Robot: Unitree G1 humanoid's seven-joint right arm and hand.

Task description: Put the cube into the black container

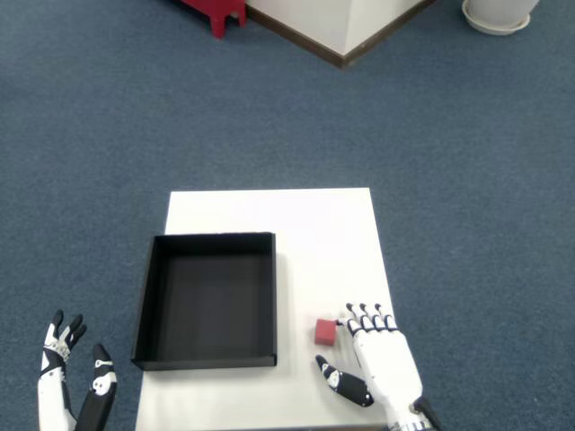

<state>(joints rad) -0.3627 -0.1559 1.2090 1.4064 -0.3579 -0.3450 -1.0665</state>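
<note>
A small red cube (327, 331) rests on the white table (305, 224), to the right of the black container (207, 301). The container is a shallow open box and nothing lies in it. My right hand (377, 364) is low over the table just right of the cube, fingers spread, its fingertips (352, 311) level with the cube's right edge and its thumb (343, 383) below the cube. It holds nothing. My left hand (70, 382) hangs open off the table's left side.
Blue carpet surrounds the table. A red object (214, 11) and a white wall corner (341, 27) stand far back, with a white round base (499, 13) at the top right.
</note>
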